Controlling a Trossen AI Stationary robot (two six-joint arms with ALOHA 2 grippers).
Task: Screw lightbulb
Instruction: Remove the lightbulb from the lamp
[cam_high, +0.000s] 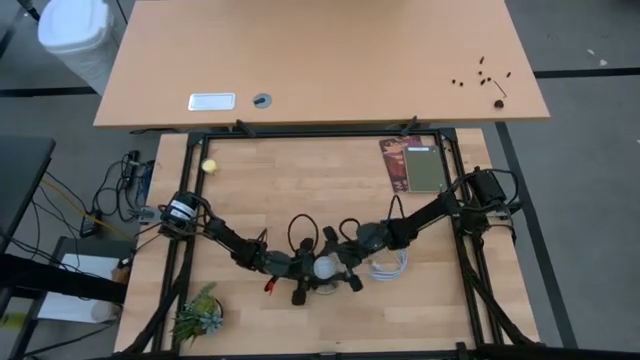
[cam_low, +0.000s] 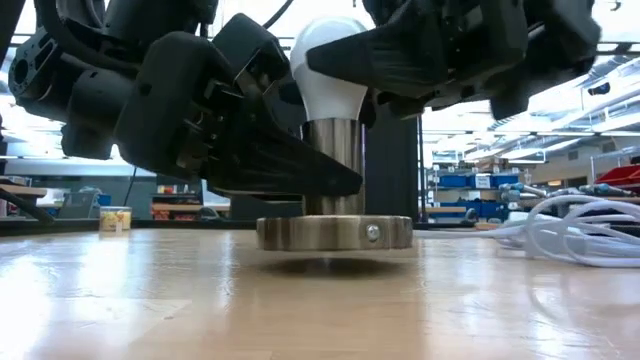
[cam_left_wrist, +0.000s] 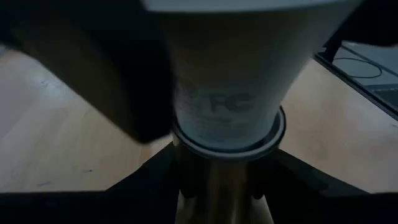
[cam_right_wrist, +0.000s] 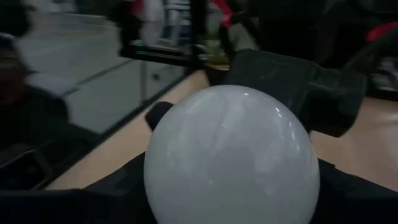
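The white lightbulb (cam_low: 328, 70) stands upright with its pale base (cam_left_wrist: 224, 106) in a metal socket (cam_low: 335, 165). The socket rises from a round flat disc (cam_low: 335, 232) that is just above the wooden table. In the high view the bulb (cam_high: 324, 266) is near the table's front middle, between both arms. My left gripper (cam_high: 305, 270) comes from the left and is shut on the socket's stem. My right gripper (cam_high: 343, 268) comes from the right and is opening around the bulb's dome (cam_right_wrist: 231, 155). My left gripper pinches the socket's upright metal stem (cam_left_wrist: 217, 190) between its two fingers (cam_left_wrist: 146, 183), just below the bulb's base. The fingers come nearly level from the table's left. The socket stands upright with its disc just off the table. My right gripper has the bulb's rounded dome (cam_right_wrist: 186, 180) between its two fingers (cam_low: 400, 55), one on each side. The fingers come nearly level from the table's right, above the left gripper's fingers. The bulb stays upright in the socket.
A coil of white cable (cam_low: 580, 235) lies to the right of the socket (cam_high: 388, 265). A small yellow jar (cam_high: 209, 166) sits at the far left, a green plant (cam_high: 198, 315) at the near left, and a flat card and panel (cam_high: 420, 165) at the far right.
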